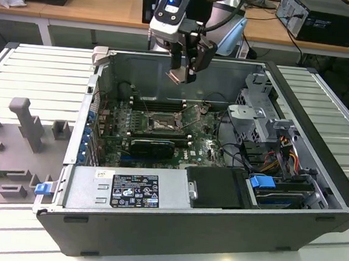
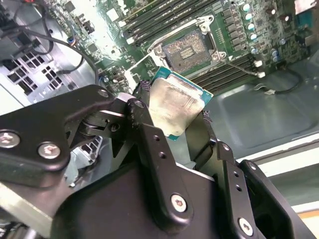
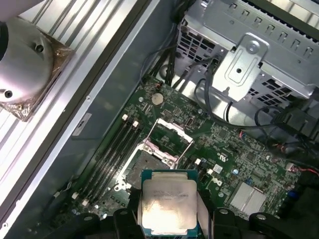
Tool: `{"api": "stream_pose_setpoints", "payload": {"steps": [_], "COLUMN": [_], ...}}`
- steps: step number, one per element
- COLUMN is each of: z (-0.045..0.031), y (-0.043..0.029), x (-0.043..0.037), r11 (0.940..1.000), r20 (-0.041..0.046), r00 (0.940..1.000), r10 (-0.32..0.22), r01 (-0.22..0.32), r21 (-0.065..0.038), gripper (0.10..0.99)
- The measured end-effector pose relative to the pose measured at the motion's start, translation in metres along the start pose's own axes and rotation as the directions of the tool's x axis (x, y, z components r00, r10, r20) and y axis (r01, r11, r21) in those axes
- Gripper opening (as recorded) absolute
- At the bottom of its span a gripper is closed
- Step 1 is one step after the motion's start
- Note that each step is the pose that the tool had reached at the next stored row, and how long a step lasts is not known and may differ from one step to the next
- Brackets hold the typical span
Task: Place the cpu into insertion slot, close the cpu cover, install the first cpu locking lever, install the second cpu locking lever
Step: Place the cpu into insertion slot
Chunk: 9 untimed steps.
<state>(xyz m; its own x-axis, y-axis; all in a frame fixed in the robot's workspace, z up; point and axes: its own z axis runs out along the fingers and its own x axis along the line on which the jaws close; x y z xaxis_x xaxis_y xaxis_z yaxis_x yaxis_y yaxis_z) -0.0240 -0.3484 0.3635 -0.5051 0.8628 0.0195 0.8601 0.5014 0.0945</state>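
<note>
Silvery-beige metal tops the cpu, which my tool grasps by two opposite edges. The black fingers are clamped against the chip's green rim.

**Tool position.** In the exterior view the tool hangs above the open case, near its far wall. The cpu is held tilted in the air, well clear of the green board below. The case lies on its side on a ribbed grey tabletop.

**Slot.** The slot sits on the board with its dark contact field exposed inside a silvery rim. In both wrist views the cpu is apart from the slot and touches nothing but the fingers.

**Cover.** In the first wrist view the cover stands raised at one edge of the slot, its square window open to view.

**Surroundings.**
- Long black memory slots run along one side of the slot.
- A perforated metal drive cage stands at the exterior view's right of the board, with black cables trailing beside it.
- A grey labelled box lies along the case's near wall.
</note>
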Motion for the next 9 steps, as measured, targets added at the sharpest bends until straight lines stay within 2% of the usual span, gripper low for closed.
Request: {"api": "stream_pose_setpoints", "payload": {"steps": [5,9], "z": [0.0001,0.0002], "y": [0.0000,0.0000], "x": [0.0000,0.0000], "r11": [0.9988,0.9940], "r20": [0.0046,0.0102], "r00": [0.9988,0.9939], "r10": [0.049,0.110], "r01": [-0.049,-0.110], "r21": [-0.001,-0.003], "gripper": [0.529,0.529]}}
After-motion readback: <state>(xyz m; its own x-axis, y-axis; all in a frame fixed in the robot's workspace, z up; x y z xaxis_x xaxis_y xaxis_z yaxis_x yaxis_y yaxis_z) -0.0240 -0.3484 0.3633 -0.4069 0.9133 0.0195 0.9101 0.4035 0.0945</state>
